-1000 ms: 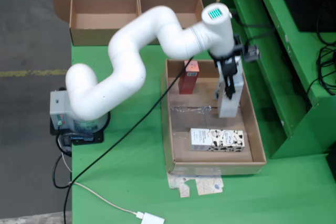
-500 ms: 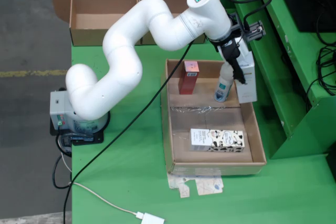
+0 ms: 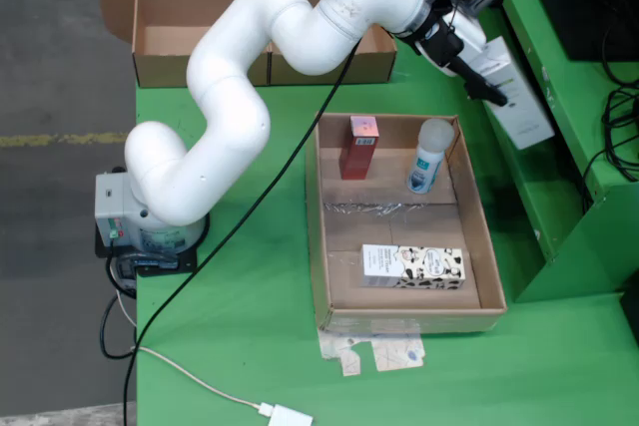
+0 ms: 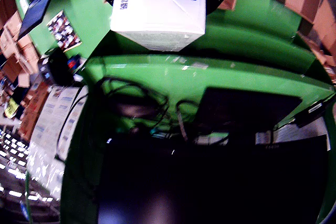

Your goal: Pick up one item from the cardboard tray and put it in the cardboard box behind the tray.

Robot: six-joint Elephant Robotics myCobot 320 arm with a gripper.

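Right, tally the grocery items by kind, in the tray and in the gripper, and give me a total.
Cartons: 2, the white carton held by the gripper and the cow-patterned carton lying in the cardboard tray.
Red boxes: 1, the red box.
Bottles: 1, the white bottle.
Total: 4.

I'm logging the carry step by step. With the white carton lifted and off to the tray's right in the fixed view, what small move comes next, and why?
Probably swing the end effector left and toward the back, over the cardboard box. It holds the white carton clear of the cardboard tray, but still right of the box opening, so releasing now would likely miss.
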